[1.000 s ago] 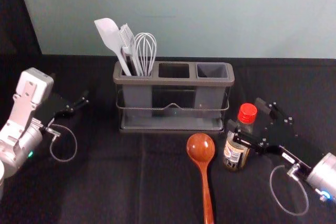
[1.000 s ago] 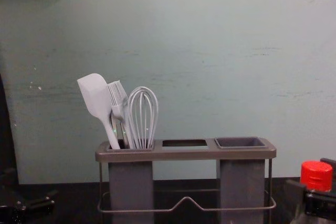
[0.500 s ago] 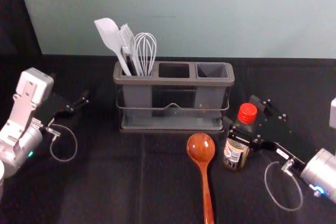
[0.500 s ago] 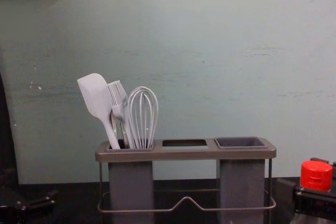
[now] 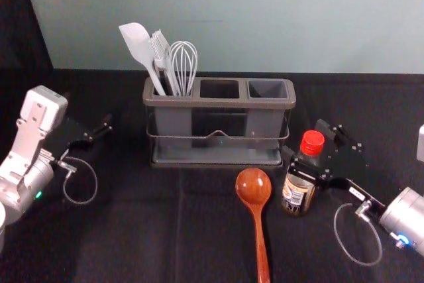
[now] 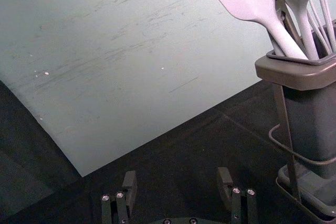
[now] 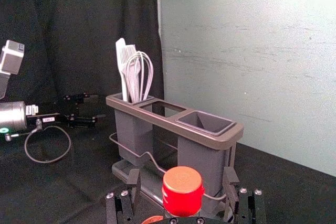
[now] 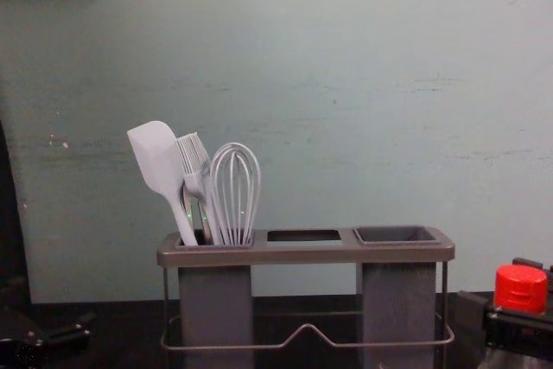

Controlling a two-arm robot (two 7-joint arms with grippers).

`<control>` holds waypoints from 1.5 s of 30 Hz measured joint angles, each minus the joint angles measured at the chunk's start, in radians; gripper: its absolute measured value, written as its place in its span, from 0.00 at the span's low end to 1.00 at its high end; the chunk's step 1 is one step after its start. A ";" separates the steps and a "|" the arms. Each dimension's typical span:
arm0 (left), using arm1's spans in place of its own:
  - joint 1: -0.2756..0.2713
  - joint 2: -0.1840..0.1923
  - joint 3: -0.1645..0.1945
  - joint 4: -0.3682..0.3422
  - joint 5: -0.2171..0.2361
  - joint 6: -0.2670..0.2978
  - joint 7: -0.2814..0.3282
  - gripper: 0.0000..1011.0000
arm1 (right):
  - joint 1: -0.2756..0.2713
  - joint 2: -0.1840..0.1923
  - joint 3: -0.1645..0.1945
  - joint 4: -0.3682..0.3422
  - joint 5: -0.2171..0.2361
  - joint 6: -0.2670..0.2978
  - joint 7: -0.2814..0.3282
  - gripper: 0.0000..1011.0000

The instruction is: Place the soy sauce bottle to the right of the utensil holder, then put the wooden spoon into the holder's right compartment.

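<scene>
My right gripper (image 5: 304,140) is at the soy sauce bottle (image 5: 297,193), its fingers on either side of the red-capped neck. In the right wrist view the right gripper (image 7: 181,178) is open, with gaps beside the red cap (image 7: 182,190). The bottle stands upright, in front of the right end of the utensil holder (image 5: 218,103). The wooden spoon (image 5: 254,190) lies just left of the bottle, bowl toward the holder. The holder's right compartment (image 7: 207,123) is empty. My left gripper (image 5: 99,131) is parked left of the holder; in its wrist view the left gripper (image 6: 177,177) is open.
A white spatula (image 8: 157,162), a brush (image 8: 195,166) and a whisk (image 8: 235,192) stand in the holder's left compartment. Behind the black-covered table (image 5: 126,230) rises a pale wall (image 5: 265,18). Dark cloth (image 7: 79,35) hangs at the left.
My right gripper has shifted slightly left and farther around the bottle's neck, mostly in the first half second. The bottle, spoon, holder and left arm have stayed put.
</scene>
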 joint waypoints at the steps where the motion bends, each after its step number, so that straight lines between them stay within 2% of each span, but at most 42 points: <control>1: 0.000 0.000 0.000 0.000 0.000 0.000 0.000 0.99 | 0.000 -0.001 0.001 0.000 0.000 0.000 0.001 0.99; 10: 0.000 0.000 0.000 0.000 0.000 0.000 0.000 0.99 | -0.001 -0.010 0.006 0.004 -0.006 -0.001 0.010 0.96; 15: 0.000 0.000 0.000 0.000 0.000 0.000 0.000 0.99 | -0.003 -0.015 0.010 0.003 -0.009 -0.001 0.013 0.81; 17: 0.000 0.000 0.000 0.000 0.000 0.000 0.000 0.99 | -0.004 -0.016 0.012 0.001 -0.008 -0.001 0.014 0.80; 19: 0.000 0.000 0.000 0.000 0.000 0.000 0.000 0.99 | -0.005 -0.016 0.013 0.000 -0.008 -0.001 0.014 0.71; 29: 0.000 0.000 0.000 0.000 0.000 0.000 0.000 0.99 | -0.013 -0.021 0.019 -0.006 -0.007 0.003 0.012 0.40; 37: 0.000 0.000 0.000 0.000 0.000 0.000 0.000 0.99 | -0.020 -0.018 0.026 -0.016 -0.003 0.006 0.011 0.39; 45: 0.000 0.000 0.000 0.000 0.000 0.000 0.000 0.99 | -0.042 -0.004 0.050 -0.063 0.010 0.016 0.003 0.39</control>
